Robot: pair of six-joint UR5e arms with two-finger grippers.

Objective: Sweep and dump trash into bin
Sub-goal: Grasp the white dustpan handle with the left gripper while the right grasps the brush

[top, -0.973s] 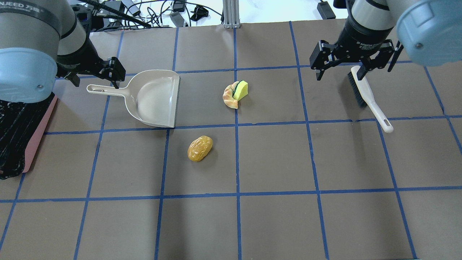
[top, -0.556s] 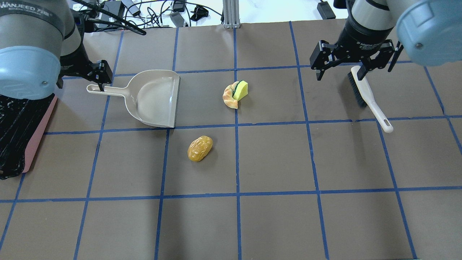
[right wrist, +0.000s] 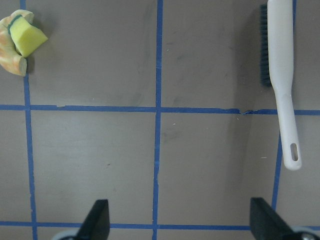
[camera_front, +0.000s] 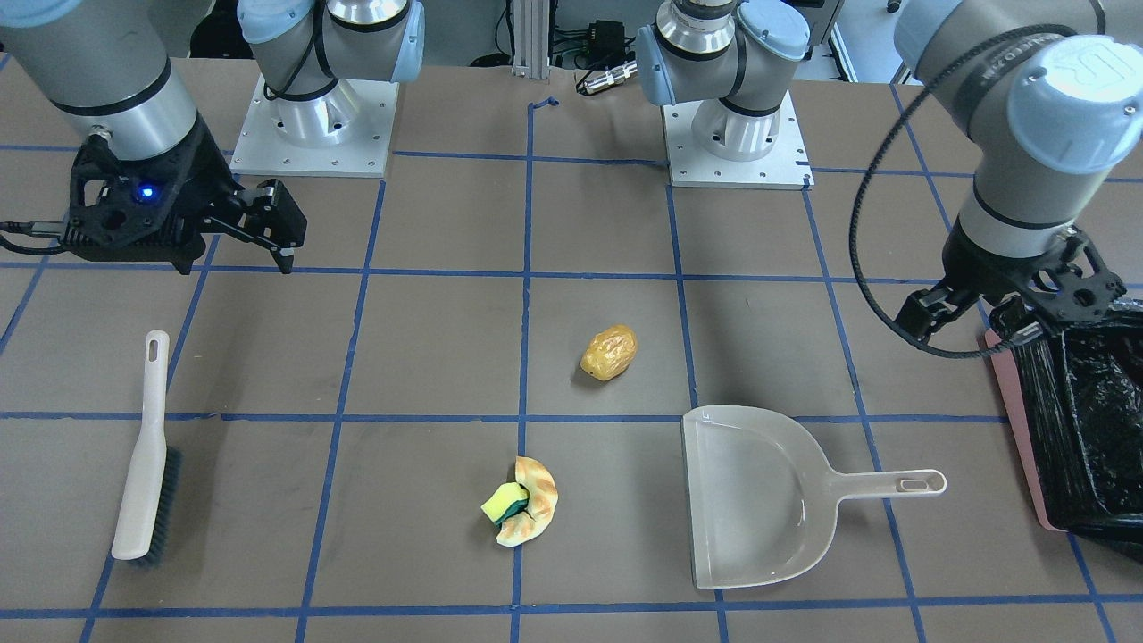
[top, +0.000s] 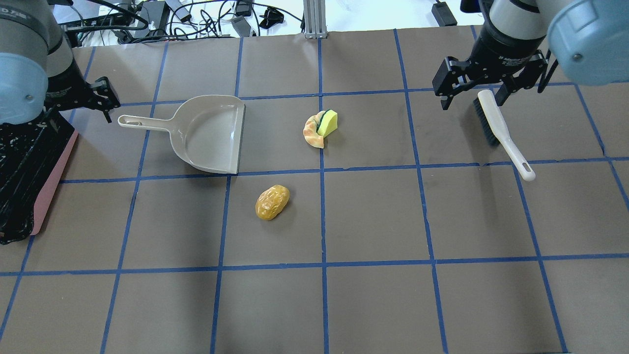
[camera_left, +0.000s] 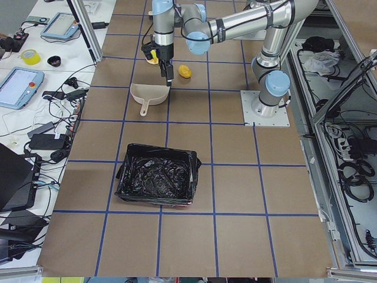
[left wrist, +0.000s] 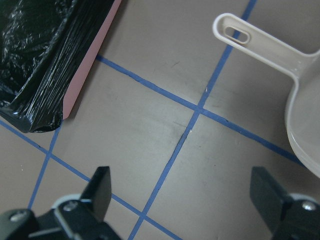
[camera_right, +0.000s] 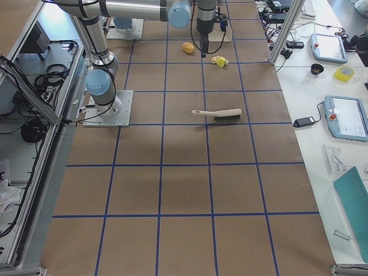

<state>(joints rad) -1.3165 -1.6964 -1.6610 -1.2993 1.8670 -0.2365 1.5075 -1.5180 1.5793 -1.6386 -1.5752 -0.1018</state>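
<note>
trash, 3 pcs, on brown gridded table (top: 383, 305): wrinkled golden-yellow oval lump (top: 272, 202) mid-table; tan crimped dumpling piece (top: 311, 132) touching yellow-green sponge chunk (top: 328, 122). pink rectangular bin w/ black bag liner (top: 51, 184) at robot's left edge. left gripper (left wrist: 182, 192) fingers apart, empty, betw. bin and beige plastic dustpan (top: 211, 132). right gripper (right wrist: 180, 220) fingers apart, empty, near beige brush (top: 496, 123).

We see the whole bin (top: 19, 167) in the left view; it is cut by the overhead view's left edge and the front view's right edge. The sponge chunk (top: 328, 122) covers part of the dumpling (top: 311, 133). The left wrist view's edge cuts the dustpan (left wrist: 272, 50).
</note>
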